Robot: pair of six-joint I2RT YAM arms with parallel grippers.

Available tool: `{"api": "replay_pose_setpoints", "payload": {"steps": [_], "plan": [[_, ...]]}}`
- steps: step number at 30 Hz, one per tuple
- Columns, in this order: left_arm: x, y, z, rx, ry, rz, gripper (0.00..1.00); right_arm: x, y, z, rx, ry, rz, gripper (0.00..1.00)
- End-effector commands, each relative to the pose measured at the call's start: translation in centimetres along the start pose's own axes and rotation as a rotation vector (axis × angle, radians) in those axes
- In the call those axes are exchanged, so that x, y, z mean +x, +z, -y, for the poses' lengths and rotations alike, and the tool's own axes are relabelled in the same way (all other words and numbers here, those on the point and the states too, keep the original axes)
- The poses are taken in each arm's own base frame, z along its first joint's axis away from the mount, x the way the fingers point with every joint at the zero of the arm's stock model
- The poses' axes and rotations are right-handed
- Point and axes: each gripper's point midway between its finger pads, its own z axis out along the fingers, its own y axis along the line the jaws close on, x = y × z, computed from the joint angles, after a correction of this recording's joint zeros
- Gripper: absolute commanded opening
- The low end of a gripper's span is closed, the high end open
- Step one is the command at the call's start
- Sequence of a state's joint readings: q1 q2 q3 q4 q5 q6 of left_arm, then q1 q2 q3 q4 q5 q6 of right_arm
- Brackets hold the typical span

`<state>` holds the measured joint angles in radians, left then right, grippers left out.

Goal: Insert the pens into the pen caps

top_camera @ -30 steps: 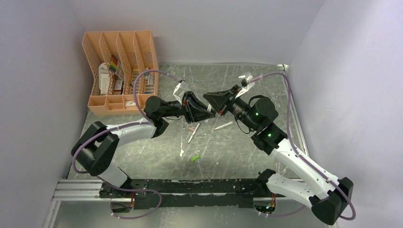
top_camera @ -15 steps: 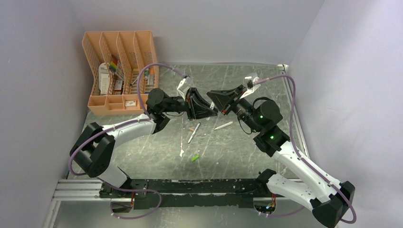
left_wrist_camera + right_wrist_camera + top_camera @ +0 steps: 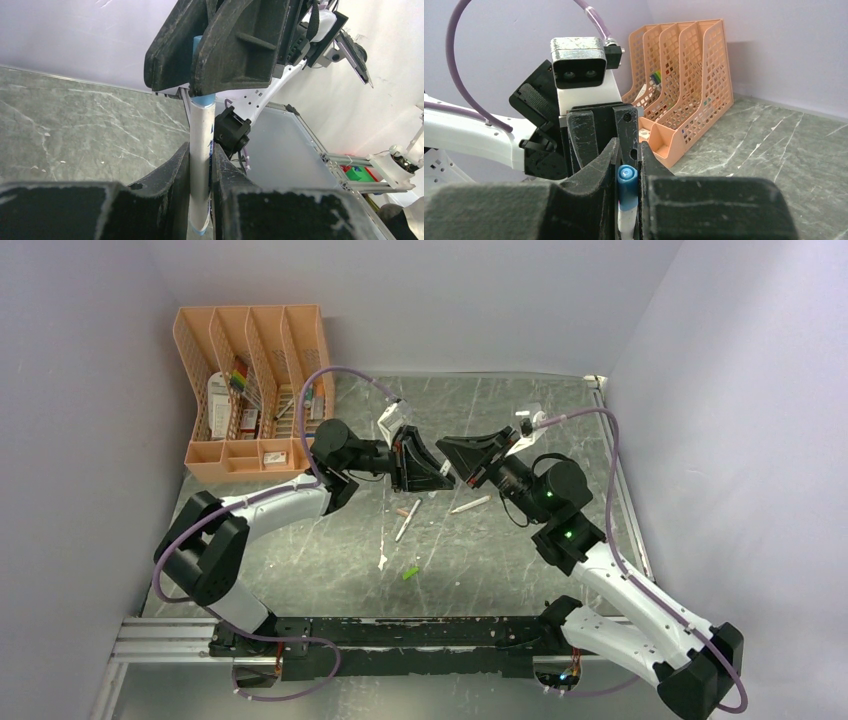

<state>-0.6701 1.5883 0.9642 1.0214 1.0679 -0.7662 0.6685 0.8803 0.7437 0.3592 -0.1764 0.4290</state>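
- My left pincer (image 3: 201, 160) is shut down to a narrow gap on the barrel of 1 white pen (image 3: 201, 135). It pinches low on the barrel, so most of the length stands free of my fingers.
- My right pincer (image 3: 626, 160) is nearly closed too, clamped on the blue cap (image 3: 626, 182). It faces the left one tip to tip, in the air above the middle of the table (image 3: 520, 540).
- I judge the 2 are held nose to nose so that pen and cap share 1 line and a straight push seats them.
- In the left wrist view the cap's rim meets the barrel, so the pen's tip looks to be inside already.
- How deep it sits I cannot tell, because my right fingers cover the cap's body. The tip's colour is hidden as well.
- On the table below lie 2 more pens, the second pen (image 3: 407, 521) and the third pen (image 3: 470, 504).
- The orange-pink cap (image 3: 403, 510) is just beside the second pen, and the green cap (image 3: 410, 572) lies nearer my bases.
- From above these pens are too small to show their tip colours, or which end points where.
- The peach organiser (image 3: 215, 468) stands in the far left corner, well apart. Its contents are a blur of small coloured things.
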Motion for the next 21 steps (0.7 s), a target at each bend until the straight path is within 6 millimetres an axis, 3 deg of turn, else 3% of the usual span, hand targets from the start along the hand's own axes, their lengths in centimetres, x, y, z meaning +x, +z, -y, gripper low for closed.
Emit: {"api": "replay_pose_setpoints", "payload": {"steps": [1,15,21], "plan": [[-10.6,-0.3,0.2,-0.089,0.244,0.291,0.07,11.9,-3.5,-0.6,-0.064,0.138,-0.412,0.0],[-11.2,-0.2,-1.3,-0.208,0.326,0.297,0.07,15.3,-4.0,-1.8,-0.028,0.266,-0.461,0.0],[-12.2,-0.3,-0.7,-0.199,0.358,0.309,0.07,16.0,-4.6,-1.9,-0.017,0.263,-0.479,0.0]]}}
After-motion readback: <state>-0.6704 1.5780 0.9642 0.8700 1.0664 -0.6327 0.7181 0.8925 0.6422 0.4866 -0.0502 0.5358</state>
